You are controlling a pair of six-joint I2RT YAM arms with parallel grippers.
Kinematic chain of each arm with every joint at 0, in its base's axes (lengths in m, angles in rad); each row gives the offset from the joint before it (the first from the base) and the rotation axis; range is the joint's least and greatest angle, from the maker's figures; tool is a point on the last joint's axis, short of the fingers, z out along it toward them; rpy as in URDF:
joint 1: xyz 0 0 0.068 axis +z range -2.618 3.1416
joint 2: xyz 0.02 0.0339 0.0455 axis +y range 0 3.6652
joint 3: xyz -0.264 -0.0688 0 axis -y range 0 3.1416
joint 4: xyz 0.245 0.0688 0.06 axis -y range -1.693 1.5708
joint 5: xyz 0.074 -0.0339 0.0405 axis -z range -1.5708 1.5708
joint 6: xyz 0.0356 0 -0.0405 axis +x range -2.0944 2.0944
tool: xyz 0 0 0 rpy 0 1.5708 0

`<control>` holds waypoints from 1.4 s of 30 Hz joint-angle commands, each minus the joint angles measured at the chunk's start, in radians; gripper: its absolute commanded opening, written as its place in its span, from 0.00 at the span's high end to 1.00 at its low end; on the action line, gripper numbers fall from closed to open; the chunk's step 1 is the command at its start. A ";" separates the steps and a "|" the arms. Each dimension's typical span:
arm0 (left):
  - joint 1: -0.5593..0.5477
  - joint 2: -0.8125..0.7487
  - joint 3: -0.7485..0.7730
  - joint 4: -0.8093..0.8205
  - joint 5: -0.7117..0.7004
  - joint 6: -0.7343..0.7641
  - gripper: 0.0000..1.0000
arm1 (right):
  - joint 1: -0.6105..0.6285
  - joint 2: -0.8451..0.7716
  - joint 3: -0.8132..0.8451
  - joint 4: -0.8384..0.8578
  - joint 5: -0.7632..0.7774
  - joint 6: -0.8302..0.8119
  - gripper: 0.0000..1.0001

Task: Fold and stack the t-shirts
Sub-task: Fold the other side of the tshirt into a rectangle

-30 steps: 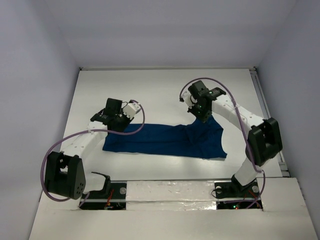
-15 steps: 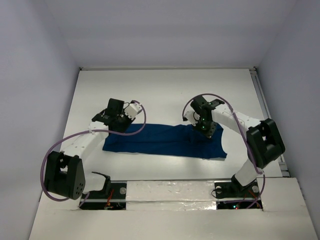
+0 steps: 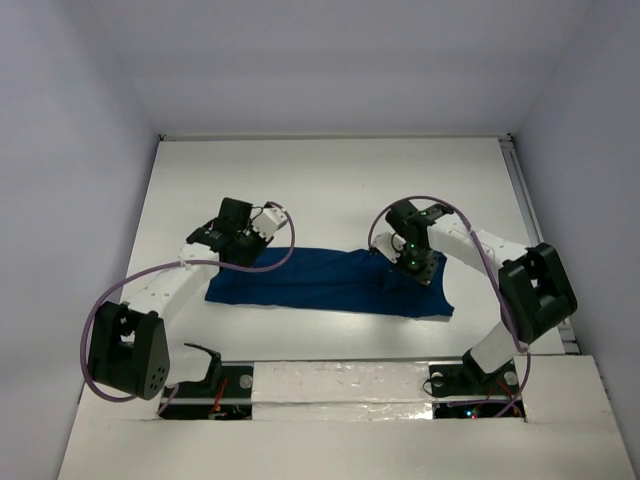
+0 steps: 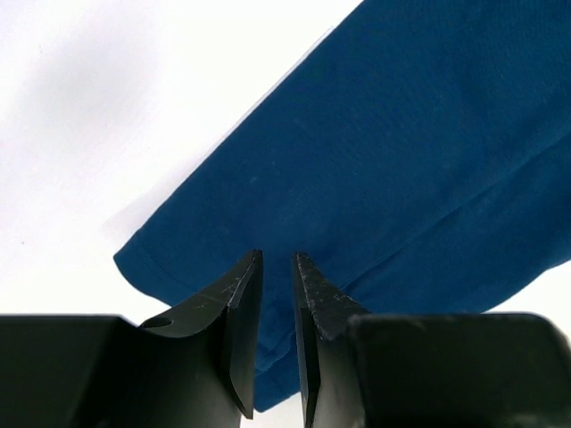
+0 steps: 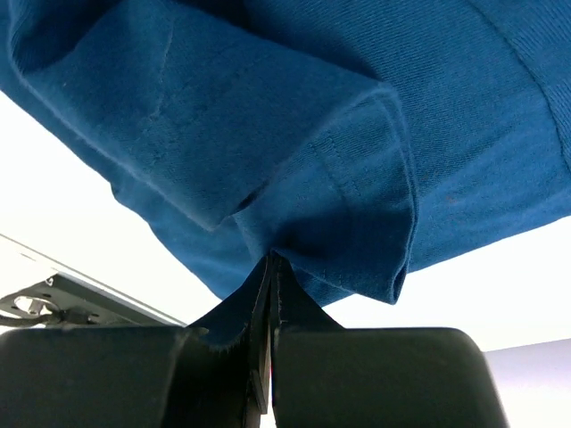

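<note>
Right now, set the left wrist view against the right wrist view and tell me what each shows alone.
Left wrist only: the left gripper, fingers slightly apart, over a flat corner of the navy t-shirt. Right wrist only: the right gripper shut on a bunched fold by a stitched hem. Both: blue cloth on the white table.

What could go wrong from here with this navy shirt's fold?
1. The right gripper is shut on only a small tuck of the t-shirt by a stitched hem, so it may slip out.
2. The cloth is bunched there, so the fold could set creased.
3. The left gripper has its jaws narrowly apart at the far end. Its hold is unclear, so the shirt might drag.
</note>
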 commanded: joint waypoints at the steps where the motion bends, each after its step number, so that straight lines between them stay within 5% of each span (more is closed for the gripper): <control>1: -0.014 -0.005 0.027 -0.011 -0.007 -0.018 0.82 | -0.001 -0.037 -0.026 -0.048 -0.028 -0.032 1.00; 15: -0.014 0.015 0.021 0.007 -0.013 -0.020 0.82 | -0.001 -0.029 -0.042 -0.111 -0.131 -0.086 0.97; 18: -0.014 0.015 0.013 0.015 -0.015 -0.017 0.82 | -0.001 -0.002 -0.040 -0.120 -0.145 -0.095 0.68; 22: -0.014 0.032 -0.004 0.031 -0.026 -0.009 0.83 | -0.001 0.000 -0.017 -0.123 -0.108 -0.093 0.55; 34: -0.014 0.141 0.024 0.114 -0.040 0.003 0.84 | -0.001 0.001 0.290 -0.016 -0.069 0.014 0.56; 38: -0.014 0.205 0.028 0.136 -0.043 0.009 0.85 | -0.001 0.105 0.334 -0.016 -0.175 0.063 0.72; 42: -0.014 0.245 0.018 0.160 -0.049 0.014 0.85 | -0.001 0.184 0.288 -0.002 -0.142 0.085 0.76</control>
